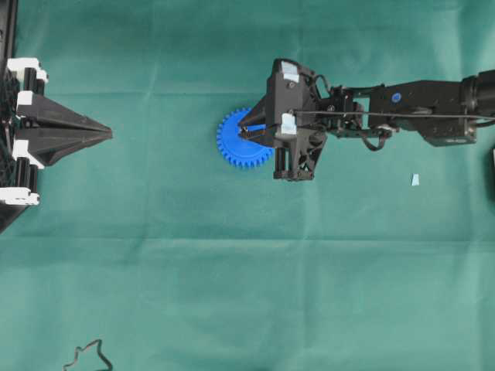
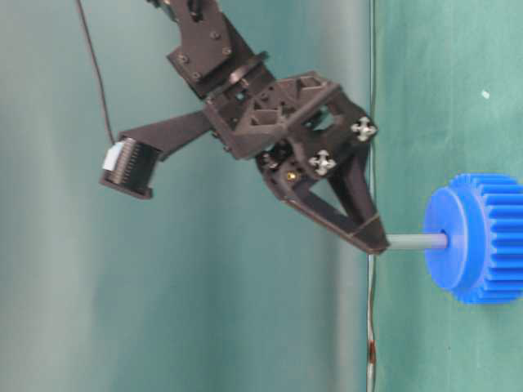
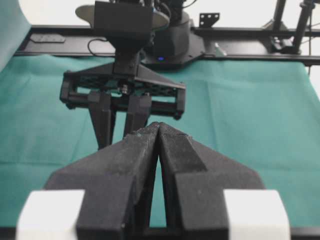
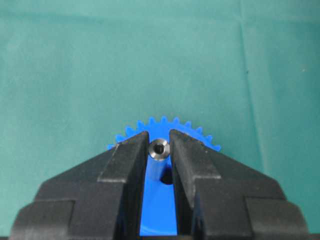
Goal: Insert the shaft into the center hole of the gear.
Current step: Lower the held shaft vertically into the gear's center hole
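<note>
The blue gear (image 1: 232,148) lies flat on the green cloth near the middle. My right gripper (image 1: 247,132) hangs over it, shut on the shaft (image 2: 417,241), a short grey pin held upright. In the table-level view the pin's lower end meets the middle of the gear's raised hub (image 2: 441,238). The right wrist view looks down on the shaft's top end (image 4: 159,149) pinched between the fingers, with the gear (image 4: 165,125) beneath and the dark center hole (image 4: 167,177) at the pin's foot. My left gripper (image 1: 108,134) rests shut and empty at the left edge, its tips (image 3: 159,126) pressed together.
A small pale blue scrap (image 1: 415,179) lies on the cloth to the right. A thin wire outline (image 1: 89,357) sits at the bottom left. A black frame rail (image 3: 240,47) runs along the table's far side behind the right arm.
</note>
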`<state>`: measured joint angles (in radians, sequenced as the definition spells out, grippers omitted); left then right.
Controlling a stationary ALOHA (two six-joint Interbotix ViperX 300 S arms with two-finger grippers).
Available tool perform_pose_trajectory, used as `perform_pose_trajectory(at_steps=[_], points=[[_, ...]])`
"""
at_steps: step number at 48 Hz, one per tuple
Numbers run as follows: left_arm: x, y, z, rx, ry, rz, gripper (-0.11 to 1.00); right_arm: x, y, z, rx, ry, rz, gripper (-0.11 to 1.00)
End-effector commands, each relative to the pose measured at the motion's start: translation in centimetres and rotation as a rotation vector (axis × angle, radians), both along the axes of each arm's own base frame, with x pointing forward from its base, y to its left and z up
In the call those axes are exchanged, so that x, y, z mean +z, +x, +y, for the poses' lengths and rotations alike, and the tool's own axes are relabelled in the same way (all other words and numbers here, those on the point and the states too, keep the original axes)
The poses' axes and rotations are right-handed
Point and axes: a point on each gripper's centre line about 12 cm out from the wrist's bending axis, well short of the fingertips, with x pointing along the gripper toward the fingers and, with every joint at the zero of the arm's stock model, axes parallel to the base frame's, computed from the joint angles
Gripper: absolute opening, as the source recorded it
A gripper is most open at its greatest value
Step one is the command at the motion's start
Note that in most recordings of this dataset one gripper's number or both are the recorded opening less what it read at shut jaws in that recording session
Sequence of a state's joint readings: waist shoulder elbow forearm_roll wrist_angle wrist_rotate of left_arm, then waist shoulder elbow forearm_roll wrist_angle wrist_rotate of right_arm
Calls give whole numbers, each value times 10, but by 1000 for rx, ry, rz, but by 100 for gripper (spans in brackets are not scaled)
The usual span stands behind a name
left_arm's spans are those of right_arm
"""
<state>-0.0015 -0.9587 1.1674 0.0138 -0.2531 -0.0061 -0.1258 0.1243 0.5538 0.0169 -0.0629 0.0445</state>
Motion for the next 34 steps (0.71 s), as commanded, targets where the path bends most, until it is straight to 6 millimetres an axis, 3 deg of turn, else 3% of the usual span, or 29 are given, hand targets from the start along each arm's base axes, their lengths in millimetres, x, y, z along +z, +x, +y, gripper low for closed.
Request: perform_pose_trajectory(at_steps=[1,9,22,34], points=[[10,3,0,-2,1,-23,0,12,5,-2,-2,-7,-42,16],[10,3,0,-2,-9,-21,0,14,5,-3,-3,-9,-47,16],[9,3,0,-3,-12,-15,0,38,1,-9,-7,-33,-99,16],[9,3,0,-3,-11,-15,0,30,-1,-8,-10,-25,-82,16]])
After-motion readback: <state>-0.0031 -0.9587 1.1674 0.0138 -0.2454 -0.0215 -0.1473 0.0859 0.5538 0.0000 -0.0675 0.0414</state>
